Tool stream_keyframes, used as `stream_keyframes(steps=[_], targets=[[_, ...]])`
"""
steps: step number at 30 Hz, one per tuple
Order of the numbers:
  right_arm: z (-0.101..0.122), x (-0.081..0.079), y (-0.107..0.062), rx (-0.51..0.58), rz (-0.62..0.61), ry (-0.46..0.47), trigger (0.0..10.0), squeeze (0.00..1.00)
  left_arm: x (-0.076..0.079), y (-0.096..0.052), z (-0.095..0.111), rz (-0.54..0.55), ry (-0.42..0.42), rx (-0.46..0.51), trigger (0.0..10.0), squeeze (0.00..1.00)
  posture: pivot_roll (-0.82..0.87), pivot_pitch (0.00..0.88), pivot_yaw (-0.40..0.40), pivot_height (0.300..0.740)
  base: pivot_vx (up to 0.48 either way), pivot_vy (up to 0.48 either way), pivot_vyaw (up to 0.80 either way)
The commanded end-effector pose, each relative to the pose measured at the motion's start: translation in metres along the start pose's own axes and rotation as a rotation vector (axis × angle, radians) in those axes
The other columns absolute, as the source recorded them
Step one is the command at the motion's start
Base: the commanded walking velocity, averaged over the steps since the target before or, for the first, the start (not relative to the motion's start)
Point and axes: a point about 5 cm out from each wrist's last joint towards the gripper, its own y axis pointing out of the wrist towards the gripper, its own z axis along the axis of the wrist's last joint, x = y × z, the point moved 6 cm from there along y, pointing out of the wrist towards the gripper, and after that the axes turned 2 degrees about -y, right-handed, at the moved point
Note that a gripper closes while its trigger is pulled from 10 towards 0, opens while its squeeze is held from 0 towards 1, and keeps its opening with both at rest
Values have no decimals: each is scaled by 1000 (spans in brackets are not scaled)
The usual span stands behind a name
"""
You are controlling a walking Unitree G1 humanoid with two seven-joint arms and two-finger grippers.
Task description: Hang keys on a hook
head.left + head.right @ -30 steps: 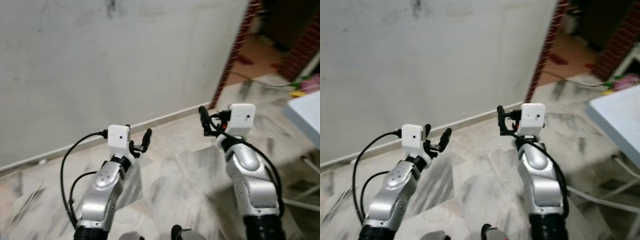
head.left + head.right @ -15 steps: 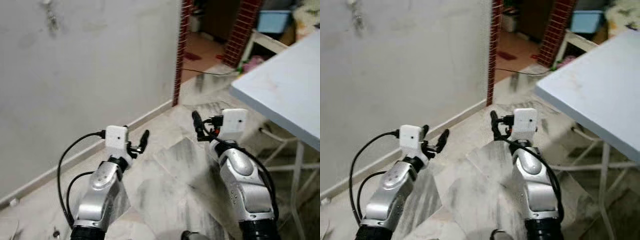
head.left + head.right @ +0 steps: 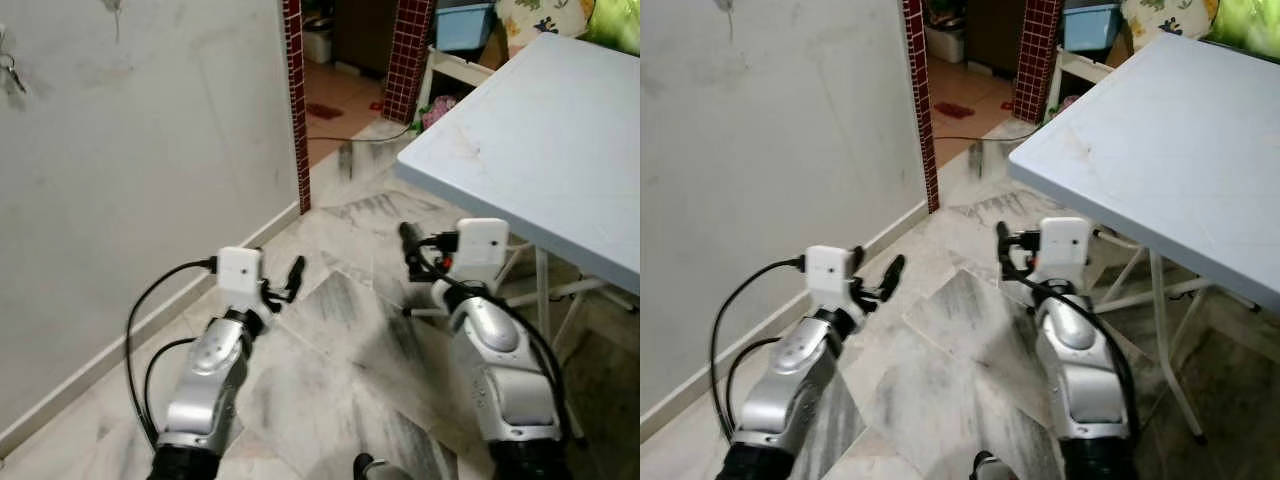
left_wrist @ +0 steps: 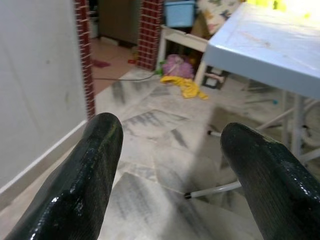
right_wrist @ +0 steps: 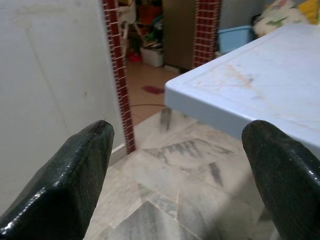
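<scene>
A small bunch of what look like keys (image 3: 10, 74) hangs high on the grey wall (image 3: 150, 150) at the far left edge, too small to make out well. My left gripper (image 3: 278, 268) is held out high over the marble floor, open, with nothing between its fingers (image 4: 95, 165). My right gripper (image 3: 425, 240) is raised beside it at about the same height, open too and holding nothing, its fingers (image 5: 75, 170) pointing toward the doorway.
A pale blue table (image 3: 540, 140) on thin white legs (image 3: 545, 290) stands close on the right, its corner just beyond my right gripper. A red brick pillar (image 3: 293, 100) ends the wall; behind it a doorway opens to a darker room. Marble floor (image 3: 340, 340) lies ahead.
The camera has swung right: the wall slid left, and the doorway and table came into view and closer. Both arms keep the same raised pose with fingers open.
</scene>
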Motion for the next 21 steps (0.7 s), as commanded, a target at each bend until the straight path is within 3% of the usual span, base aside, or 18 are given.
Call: stream_keyframes(steps=[1, 21], targets=[[8, -5, 1, 27, 6, 12, 10000, 0, -5, 0, 0, 15, 10, -5, 10000, 0, -38, 92, 59, 740, 0, 0, -738], [15, 1, 7, 51, -36, 26, 10000, 0, -8, 4, 7, 25, 2, 10, 10000, 0, -31, 125, 69, 740, 0, 0, -744]])
